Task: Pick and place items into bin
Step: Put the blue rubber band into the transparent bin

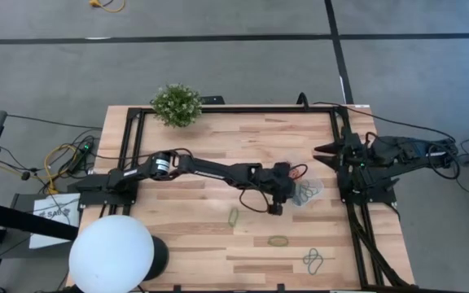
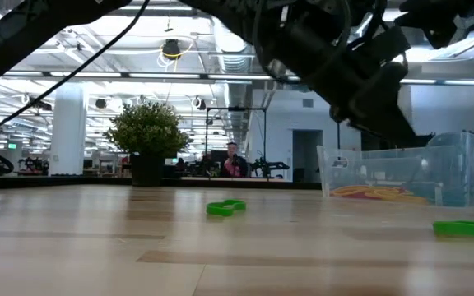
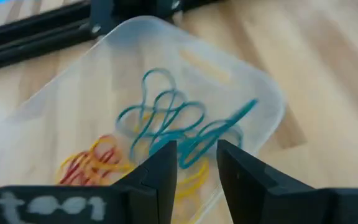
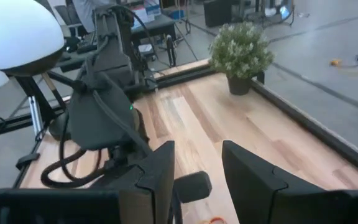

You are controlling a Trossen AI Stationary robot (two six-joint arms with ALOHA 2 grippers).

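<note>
The bin [image 1: 308, 193] is a clear shallow tub right of the table's centre; it also shows in the low view [image 2: 401, 173]. In the left wrist view, teal [image 3: 166, 115], red [image 3: 79, 165] and yellow [image 3: 191, 180] rubber bands lie inside the bin [image 3: 61, 99]. My left gripper [image 3: 197, 165] is open just over the bin's near-left rim [image 1: 286, 195], and a teal loop shows in the gap between its fingers. Loose green bands lie on the wood [image 1: 234, 216] [image 1: 278, 241] [image 1: 313, 260]. My right gripper [image 4: 197, 168] is open and waits at the right rail [image 1: 326, 150].
A potted plant [image 1: 177, 104] stands at the far-left corner. A white globe lamp [image 1: 111, 254] is at the near-left corner. Black rails [image 1: 218, 110] frame the table. In the low view, green bands [image 2: 225, 208] [image 2: 467, 228] lie on bare wood in front of the bin.
</note>
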